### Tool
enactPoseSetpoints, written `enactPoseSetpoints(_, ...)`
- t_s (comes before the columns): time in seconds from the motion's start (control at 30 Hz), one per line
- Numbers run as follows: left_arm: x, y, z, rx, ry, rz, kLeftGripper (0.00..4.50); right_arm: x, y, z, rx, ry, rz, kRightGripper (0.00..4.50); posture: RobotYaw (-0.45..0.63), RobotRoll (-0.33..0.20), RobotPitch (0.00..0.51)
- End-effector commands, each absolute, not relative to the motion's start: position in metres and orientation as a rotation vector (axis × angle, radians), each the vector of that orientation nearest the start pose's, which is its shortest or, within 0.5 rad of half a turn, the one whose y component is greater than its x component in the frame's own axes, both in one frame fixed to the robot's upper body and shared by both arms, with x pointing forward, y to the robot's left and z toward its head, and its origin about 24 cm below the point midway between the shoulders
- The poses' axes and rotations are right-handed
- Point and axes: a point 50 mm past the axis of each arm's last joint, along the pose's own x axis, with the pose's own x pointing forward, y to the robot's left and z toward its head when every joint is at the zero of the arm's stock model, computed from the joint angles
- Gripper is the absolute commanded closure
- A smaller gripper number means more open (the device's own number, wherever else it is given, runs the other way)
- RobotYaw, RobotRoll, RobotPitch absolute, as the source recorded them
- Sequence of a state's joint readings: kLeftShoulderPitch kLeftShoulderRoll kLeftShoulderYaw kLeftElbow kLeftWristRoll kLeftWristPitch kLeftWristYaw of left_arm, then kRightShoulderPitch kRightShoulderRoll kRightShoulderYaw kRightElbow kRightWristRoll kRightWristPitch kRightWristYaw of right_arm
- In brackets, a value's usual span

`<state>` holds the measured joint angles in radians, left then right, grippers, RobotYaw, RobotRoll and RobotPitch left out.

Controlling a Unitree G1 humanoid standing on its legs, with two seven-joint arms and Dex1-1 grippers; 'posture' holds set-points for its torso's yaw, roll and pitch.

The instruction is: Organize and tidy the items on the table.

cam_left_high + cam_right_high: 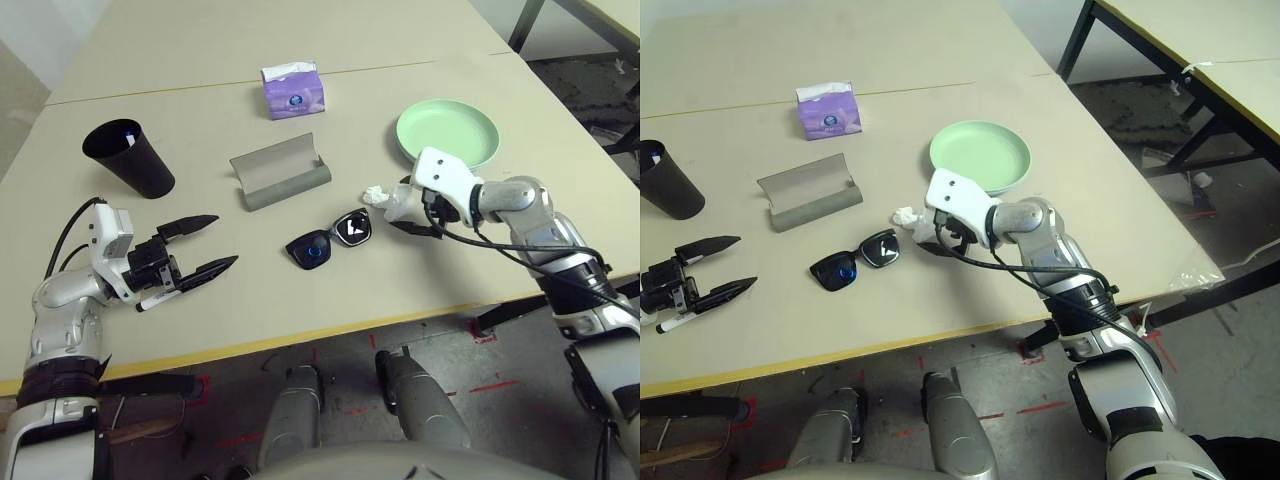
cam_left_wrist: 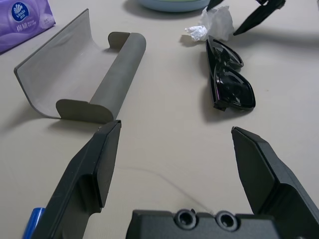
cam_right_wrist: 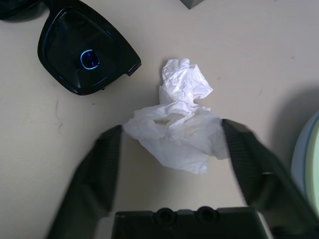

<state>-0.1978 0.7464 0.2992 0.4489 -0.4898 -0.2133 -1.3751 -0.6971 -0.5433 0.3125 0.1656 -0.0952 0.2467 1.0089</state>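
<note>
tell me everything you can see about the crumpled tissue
The crumpled tissue is a small wad of thin, creased white paper with a twisted end sticking out. It lies on the beige table, between the black sunglasses and the light-green plate, apart from both. The right gripper has its two black fingers on either side of the wad, its edges reaching both; whether they are pressing it yet I cannot tell.
</note>
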Motion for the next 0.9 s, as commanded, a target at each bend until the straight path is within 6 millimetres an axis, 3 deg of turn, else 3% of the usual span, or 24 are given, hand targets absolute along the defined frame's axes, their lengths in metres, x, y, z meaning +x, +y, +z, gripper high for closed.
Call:
enactPoseSetpoints(0.03, 0.242, 0.319, 0.120, 0.291, -0.045, -0.918, 0.00, 0.331, -0.131, 0.151, -0.822, 0.177, 1.105, 2.02, -0.12, 0.000, 0.190)
enactPoseSetpoints(0.27, 0.242, 0.317, 0.119, 0.287, -0.052, -0.917, 0.00, 0.330, -0.133, 0.153, -0.830, 0.180, 1.112, 4.47, -0.13, 0.000, 0.193)
enactPoseSetpoints(0.9, 0.244, 0.314, 0.113, 0.272, -0.048, -0.927, 0.00, 0.337, -0.145, 0.180, -0.823, 0.140, 1.051, 4.47, -0.14, 0.000, 0.186)
